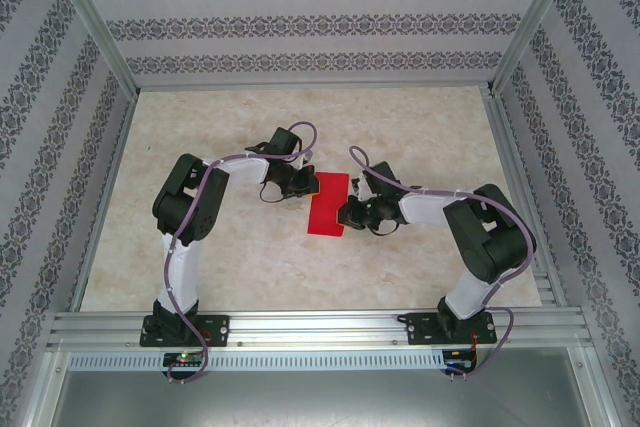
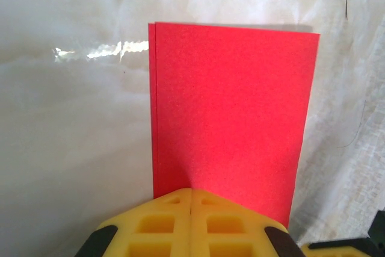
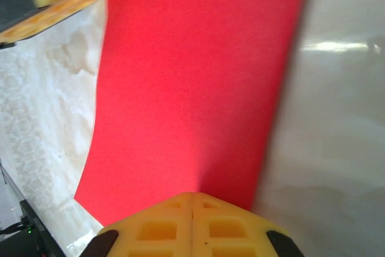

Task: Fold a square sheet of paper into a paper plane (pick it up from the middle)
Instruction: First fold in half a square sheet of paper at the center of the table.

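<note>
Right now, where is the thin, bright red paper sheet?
Top view: the red paper sheet lies centrally, between the left gripper at its left edge and right gripper at its right.

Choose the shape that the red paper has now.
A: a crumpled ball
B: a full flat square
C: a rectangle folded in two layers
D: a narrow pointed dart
C: the red paper is a straight-edged rectangle, and the left wrist view shows a second layer's edge along its left side.

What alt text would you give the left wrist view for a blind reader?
A bright red paper sheet, folded into a two-layer rectangle, lies flat on a pale marbled table; the shut yellow left gripper covers its near edge.
</note>
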Controlling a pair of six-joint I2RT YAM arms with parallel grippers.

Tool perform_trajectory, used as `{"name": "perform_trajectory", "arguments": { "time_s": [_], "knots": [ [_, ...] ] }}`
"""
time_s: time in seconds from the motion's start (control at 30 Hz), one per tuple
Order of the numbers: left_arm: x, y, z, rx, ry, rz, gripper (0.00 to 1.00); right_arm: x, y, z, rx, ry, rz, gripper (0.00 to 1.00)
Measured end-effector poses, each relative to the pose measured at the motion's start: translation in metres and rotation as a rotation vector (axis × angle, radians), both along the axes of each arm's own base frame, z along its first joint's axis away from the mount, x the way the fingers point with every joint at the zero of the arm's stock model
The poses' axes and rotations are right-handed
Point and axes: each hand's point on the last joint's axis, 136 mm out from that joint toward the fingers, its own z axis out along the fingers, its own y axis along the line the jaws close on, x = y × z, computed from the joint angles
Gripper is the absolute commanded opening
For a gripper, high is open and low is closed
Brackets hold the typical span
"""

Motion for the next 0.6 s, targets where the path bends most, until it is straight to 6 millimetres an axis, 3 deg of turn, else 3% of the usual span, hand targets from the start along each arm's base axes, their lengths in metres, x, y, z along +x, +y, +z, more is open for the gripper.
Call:
{"name": "perform_trajectory", "arguments": {
  "time_s": [0.17,0.6],
  "knots": [
    [0.0,0.0,0.0,-0.001,-0.002,0.0,0.0,-0.005,0.014,0.005,0.011,-0.003,0.026,0.04],
    [0.0,0.0,0.0,-0.001,0.0,0.002,0.0,-0.011,0.013,-0.008,-0.009,0.034,0.031,0.04]
  ]
}}
